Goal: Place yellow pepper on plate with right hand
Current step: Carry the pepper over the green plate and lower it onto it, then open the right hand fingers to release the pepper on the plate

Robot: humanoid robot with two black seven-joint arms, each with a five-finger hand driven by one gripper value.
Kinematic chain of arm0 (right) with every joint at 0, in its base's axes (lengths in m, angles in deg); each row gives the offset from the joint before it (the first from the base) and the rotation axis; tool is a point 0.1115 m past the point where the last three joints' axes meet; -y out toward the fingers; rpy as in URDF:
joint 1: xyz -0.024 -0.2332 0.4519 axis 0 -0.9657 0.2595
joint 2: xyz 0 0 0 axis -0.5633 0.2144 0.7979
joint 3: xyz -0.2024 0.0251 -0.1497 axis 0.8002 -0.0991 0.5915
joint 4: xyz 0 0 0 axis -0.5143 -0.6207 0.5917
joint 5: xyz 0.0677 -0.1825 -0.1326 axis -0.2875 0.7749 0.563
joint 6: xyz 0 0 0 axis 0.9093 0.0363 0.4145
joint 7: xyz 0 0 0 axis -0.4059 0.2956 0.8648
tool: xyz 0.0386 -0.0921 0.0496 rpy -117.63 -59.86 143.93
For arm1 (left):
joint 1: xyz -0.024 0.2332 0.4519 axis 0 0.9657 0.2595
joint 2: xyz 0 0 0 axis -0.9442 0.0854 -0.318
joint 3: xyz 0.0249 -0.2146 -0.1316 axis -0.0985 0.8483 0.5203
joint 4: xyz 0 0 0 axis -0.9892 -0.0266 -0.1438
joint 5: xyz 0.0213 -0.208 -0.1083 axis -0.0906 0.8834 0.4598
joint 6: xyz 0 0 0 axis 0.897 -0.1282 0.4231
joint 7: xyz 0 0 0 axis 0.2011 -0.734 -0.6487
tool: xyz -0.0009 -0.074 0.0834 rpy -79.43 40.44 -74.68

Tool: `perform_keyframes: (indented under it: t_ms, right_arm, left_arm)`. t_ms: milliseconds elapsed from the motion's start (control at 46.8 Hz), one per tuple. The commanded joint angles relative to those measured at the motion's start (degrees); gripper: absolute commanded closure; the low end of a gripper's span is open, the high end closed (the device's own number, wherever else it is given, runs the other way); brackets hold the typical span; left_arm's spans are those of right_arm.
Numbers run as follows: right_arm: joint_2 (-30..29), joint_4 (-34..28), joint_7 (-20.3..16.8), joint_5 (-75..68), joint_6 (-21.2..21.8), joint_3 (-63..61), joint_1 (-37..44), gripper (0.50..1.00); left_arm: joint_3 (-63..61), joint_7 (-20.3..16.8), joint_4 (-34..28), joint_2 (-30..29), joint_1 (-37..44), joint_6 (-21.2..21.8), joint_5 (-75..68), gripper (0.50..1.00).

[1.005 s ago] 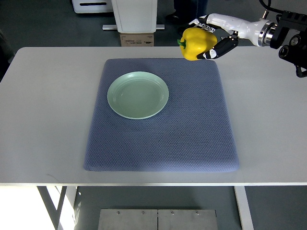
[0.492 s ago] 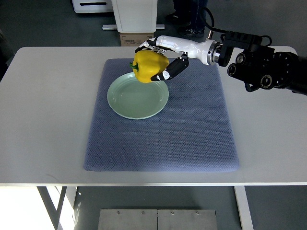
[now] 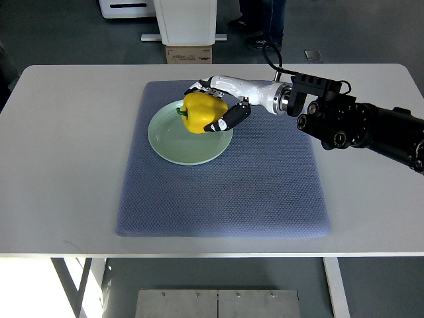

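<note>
My right hand point(image 3: 211, 105) reaches in from the right edge and is shut on the yellow pepper point(image 3: 202, 112). The pepper lies on its side with its green stem pointing left. It hangs over the upper right part of the pale green plate point(image 3: 173, 142), very close to it; whether it touches the plate cannot be told. The plate sits on the upper left area of the blue-grey mat point(image 3: 265, 179). The left arm is out of view.
The mat lies on a white table point(image 3: 66, 165). Beyond the far table edge stand a white cabinet point(image 3: 185, 20) and a cardboard box point(image 3: 189, 54). A person's feet point(image 3: 255, 41) show on the floor at the top.
My right hand carried the pepper from beyond the mat's upper right corner leftward and down, ending low over the plate. The black forearm has come further into view.
</note>
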Motion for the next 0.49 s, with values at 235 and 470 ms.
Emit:
perform_keyframes:
  t_ms: [235, 470]
  right_arm:
    - [0.01, 0.73, 0.01, -0.25, -0.05, -0.31, -3.50, 1.000]
    - [0.01, 0.65, 0.01, -0.70, -0.05, -2.07, -5.17, 1.000]
  left_arm:
    - [0.00, 0.02, 0.00, 0.00, 0.04, 0.00, 0.00, 0.500]
    - [0.00, 0.02, 0.00, 0.00, 0.04, 0.00, 0.00, 0.500]
